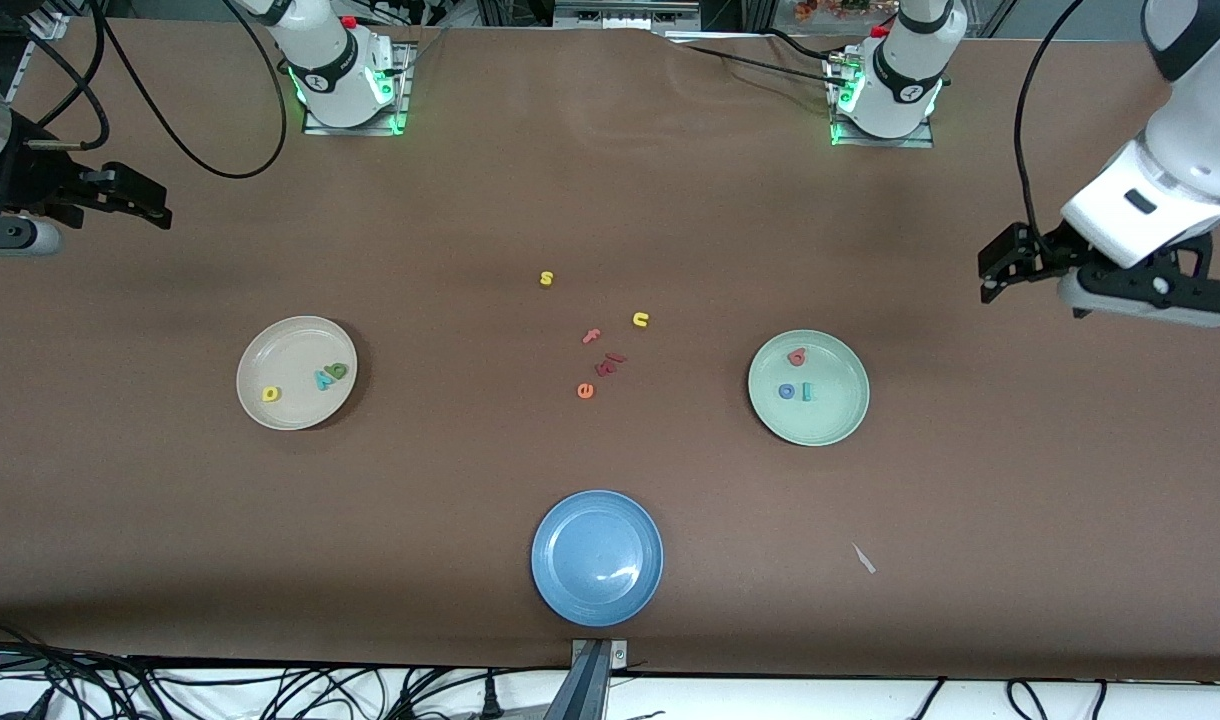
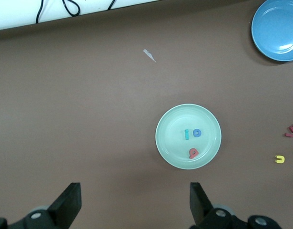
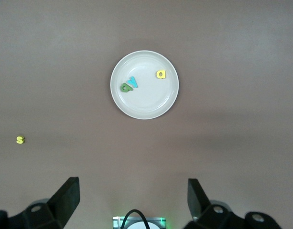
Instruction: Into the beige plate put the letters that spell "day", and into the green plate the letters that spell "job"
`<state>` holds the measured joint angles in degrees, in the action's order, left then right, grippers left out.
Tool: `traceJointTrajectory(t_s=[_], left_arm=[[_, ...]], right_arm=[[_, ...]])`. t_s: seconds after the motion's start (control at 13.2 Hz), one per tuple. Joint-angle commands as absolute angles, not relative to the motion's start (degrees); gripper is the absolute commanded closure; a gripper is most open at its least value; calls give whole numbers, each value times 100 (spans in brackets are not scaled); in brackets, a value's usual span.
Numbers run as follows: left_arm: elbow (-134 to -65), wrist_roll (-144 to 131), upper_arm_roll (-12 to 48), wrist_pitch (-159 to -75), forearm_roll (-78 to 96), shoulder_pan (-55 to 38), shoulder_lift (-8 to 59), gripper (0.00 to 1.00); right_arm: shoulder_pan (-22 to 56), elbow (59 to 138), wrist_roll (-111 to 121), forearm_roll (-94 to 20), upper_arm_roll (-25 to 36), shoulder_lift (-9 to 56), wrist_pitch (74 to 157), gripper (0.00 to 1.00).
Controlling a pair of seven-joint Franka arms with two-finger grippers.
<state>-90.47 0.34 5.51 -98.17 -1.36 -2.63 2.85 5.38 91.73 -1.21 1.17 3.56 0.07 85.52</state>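
Brown counter (image 1: pixel 470 520): beige plate (image 1: pixel 270 350) holds "day" letters (image 1: pixel 322 379), green plate (image 1: pixel 830 415) "job" letters (image 1: pixel 796 385); left gripper (image 2: pixel 135 200) and right gripper (image 3: pixel 133 198) spread, empty.

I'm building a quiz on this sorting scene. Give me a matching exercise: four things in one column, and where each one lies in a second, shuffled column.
Things:
1. blue "o"
2. teal "y"
3. yellow "s"
4. blue plate

Places:
A. in the beige plate
B. on the bare table, farthest from the front camera of the loose letters
C. in the green plate
D. nearest the front camera, holding no letters

Pairs: 1-C, 2-A, 3-B, 4-D
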Motion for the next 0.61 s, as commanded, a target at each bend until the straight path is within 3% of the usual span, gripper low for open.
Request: traceJointTrajectory(t_s=[0.0,0.53], left_arm=[[-9692,-79,273,-9729,132,-343,-455,0],[-9721,-123,299,-9580,88,-114,-492,0]], right_arm=[[422,9369,-18,185,264,-185,8684,0],[387,9378,70,141,255,-167,8850,0]])
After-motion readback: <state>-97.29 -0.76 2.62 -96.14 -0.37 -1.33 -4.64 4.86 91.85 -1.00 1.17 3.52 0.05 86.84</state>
